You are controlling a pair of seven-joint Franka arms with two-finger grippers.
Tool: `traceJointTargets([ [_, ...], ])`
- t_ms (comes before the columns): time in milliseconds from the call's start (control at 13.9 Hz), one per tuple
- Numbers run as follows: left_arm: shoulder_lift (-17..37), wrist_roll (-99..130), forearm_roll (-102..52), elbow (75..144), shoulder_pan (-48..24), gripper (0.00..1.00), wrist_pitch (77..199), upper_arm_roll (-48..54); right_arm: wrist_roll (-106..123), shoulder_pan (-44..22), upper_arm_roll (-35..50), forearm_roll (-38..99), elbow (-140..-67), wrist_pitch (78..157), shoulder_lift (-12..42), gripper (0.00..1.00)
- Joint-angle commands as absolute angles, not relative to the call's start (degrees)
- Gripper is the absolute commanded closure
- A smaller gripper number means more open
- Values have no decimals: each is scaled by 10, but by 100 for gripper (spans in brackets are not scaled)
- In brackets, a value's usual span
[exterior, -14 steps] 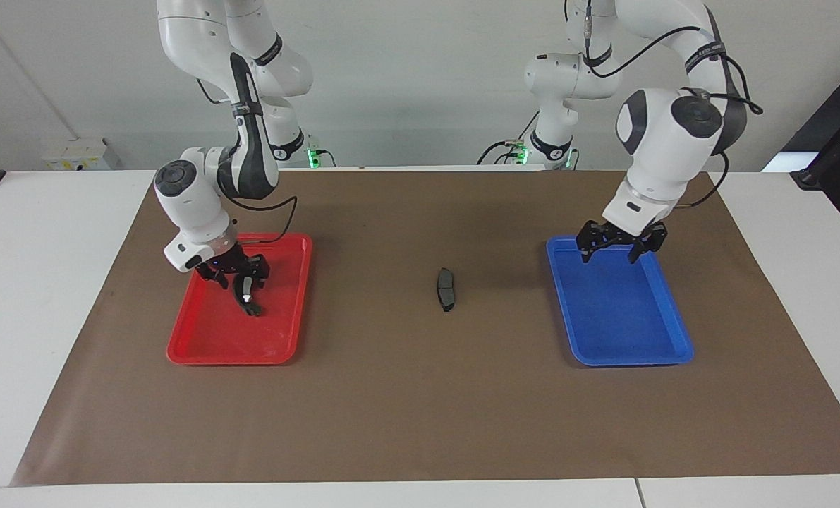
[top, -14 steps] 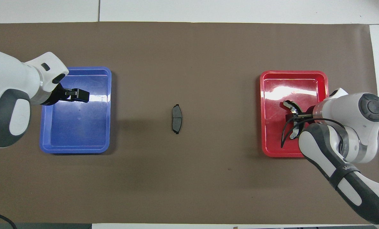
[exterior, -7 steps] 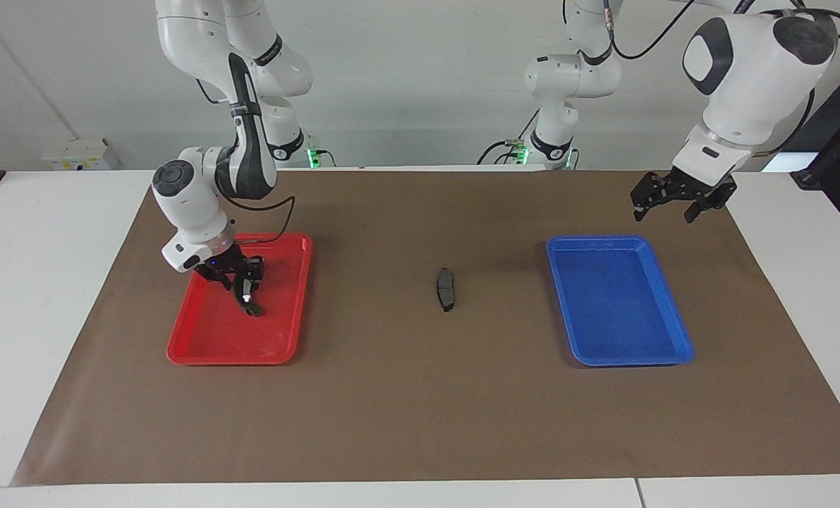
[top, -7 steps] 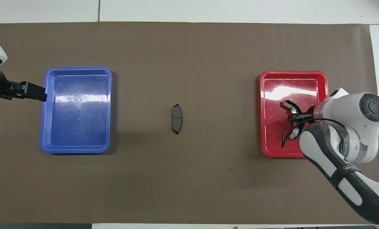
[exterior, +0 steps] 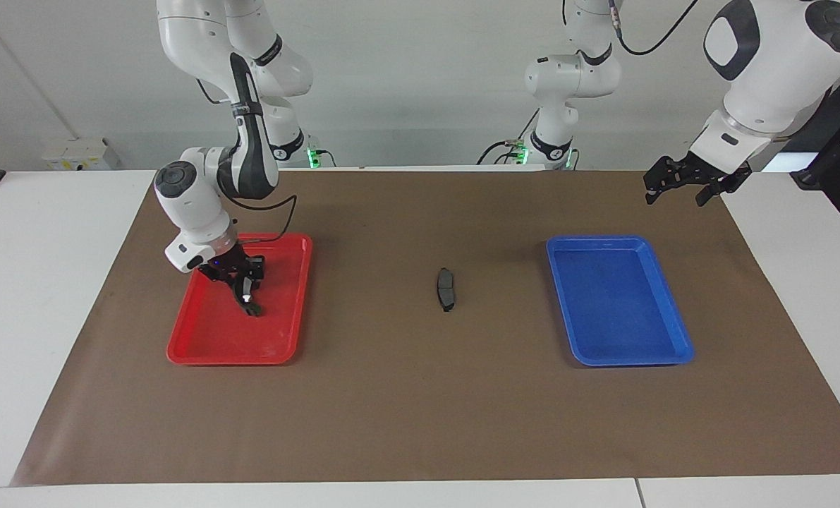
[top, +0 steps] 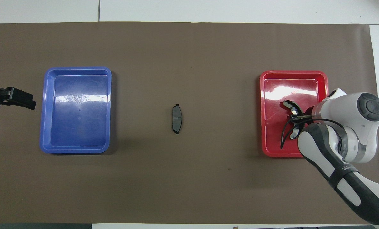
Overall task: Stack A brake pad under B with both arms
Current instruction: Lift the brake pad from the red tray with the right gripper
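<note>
The brake pad A (exterior: 446, 288), short, flat and dark grey, lies on the brown mat midway between the two trays; the overhead view shows it too (top: 176, 119). The brake shoe B (exterior: 251, 302) (top: 291, 106), a black arc with a silver rim, rests in the red tray (exterior: 208, 346); the overhead view shows it partly under the wrist. My right gripper (exterior: 243, 282) is down in the red tray, closing on B; in the overhead view it sits over B's middle (top: 296, 118). My left gripper (exterior: 675, 197) is open, empty and raised over the mat beside the blue tray, also in the overhead view (top: 28, 101).
An empty blue tray (exterior: 624, 310) lies toward the left arm's end of the mat, also in the overhead view (top: 78, 127). The red tray (top: 278, 82) lies toward the right arm's end. White table surrounds the brown mat (exterior: 391, 409).
My left gripper has risen out of the blue tray and swung outward past its edge toward the left arm's end. My right gripper has stayed at B in the red tray.
</note>
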State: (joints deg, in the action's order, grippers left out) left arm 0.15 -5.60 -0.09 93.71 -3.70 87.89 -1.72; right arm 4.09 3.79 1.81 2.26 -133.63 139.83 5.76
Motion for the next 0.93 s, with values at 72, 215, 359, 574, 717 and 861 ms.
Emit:
traceJointTargets([
  [72, -15, -63, -8, 969, -30, 0, 931, -14, 60, 37, 19, 36, -1334, 1388, 52, 100],
  [215, -15, -63, -8, 969, -31, 0, 933, -14, 59, 36, 20, 36, -1314, 1359, 53, 100],
  [359, -15, -68, -8, 971, -31, 0, 937, -13, 45, 27, 20, 37, -1274, 1300, 51, 100],
  [574, -15, -67, -8, 969, -33, 0, 938, -14, 5, -9, 21, 38, -1206, 1211, 51, 100],
  [717, -15, -64, -8, 970, -35, 0, 939, -13, -38, -53, 20, 34, -1164, 1201, 64, 100],
  [861, -14, -64, -8, 971, -37, 0, 961, -13, -48, -103, 20, 29, -1137, 1202, 73, 100],
])
